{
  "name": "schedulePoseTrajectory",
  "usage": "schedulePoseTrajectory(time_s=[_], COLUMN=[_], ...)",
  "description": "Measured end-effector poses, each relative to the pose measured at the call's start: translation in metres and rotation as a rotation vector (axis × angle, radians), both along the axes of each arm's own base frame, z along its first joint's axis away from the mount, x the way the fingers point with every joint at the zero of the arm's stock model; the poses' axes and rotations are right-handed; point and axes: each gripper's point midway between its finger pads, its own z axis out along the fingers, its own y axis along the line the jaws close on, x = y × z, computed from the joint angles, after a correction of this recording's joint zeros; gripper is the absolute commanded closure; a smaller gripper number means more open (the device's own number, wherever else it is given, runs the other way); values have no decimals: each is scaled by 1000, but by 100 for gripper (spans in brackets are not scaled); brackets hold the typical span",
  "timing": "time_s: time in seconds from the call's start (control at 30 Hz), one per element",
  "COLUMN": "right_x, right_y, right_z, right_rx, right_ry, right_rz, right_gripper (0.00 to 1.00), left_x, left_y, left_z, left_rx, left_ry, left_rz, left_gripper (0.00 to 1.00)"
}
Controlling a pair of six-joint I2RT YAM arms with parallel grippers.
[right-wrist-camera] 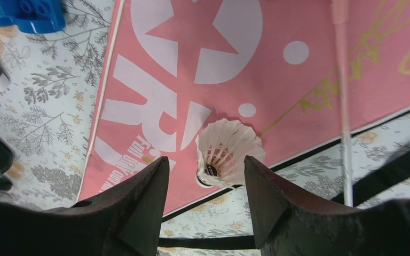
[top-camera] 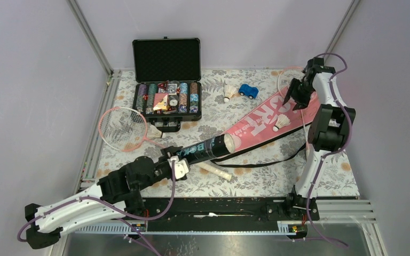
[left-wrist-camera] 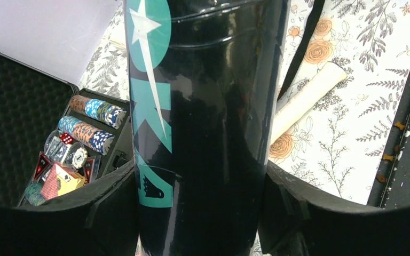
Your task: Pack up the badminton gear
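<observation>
My left gripper (top-camera: 180,162) is shut on the black tube with teal print (top-camera: 208,149), which lies tilted with its open end (top-camera: 227,143) toward the pink "SPORT" cover (top-camera: 269,114). In the left wrist view the tube (left-wrist-camera: 208,106) fills the space between the jaws of the left gripper (left-wrist-camera: 203,181). My right gripper (top-camera: 299,96) is open and empty above the cover. A white shuttlecock (right-wrist-camera: 227,152) lies on the cover's edge (right-wrist-camera: 192,80) below the right gripper (right-wrist-camera: 205,160). A second shuttlecock (top-camera: 228,92) lies further back. One pink racket (top-camera: 121,128) lies at the left, and a white handle (top-camera: 213,170) shows by the tube. The other racket's shaft (right-wrist-camera: 344,106) crosses the cover.
An open black case of poker chips (top-camera: 166,80) stands at the back left. A small blue toy car (top-camera: 249,91) sits next to the far shuttlecock. The cover's black strap (top-camera: 267,160) trails over the flowered mat toward the front. Metal rails edge the table.
</observation>
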Motion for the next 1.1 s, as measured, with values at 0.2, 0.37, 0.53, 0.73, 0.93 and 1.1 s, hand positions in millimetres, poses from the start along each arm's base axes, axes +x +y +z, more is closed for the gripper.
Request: schedulePoseTrajectory(time_s=[0.2,0.37,0.53,0.73,0.93,1.1], right_x=[-11,-17,-24,-39,-56,-70], right_y=[11,19,23,33,49,74], right_z=[-30,-37,-42,-35,0,42], right_rx=[69,113,133,179,237,348], right_ry=[104,129,148,153,60,-101], right_rz=[35,64,89,98,92,63], right_gripper=[44,62,92,100,100,100], left_x=[1,1,1,0,-1,-6], left_y=[-1,-1,-1,-2,-2,-3], left_z=[-7,-5,-6,-5,-5,8], left_rx=[29,25,27,22,3,-21], left_ry=[10,5,5,6,28,99], left_rz=[-1,-2,-2,-8,0,13], left_gripper=[59,59,60,60,57,58])
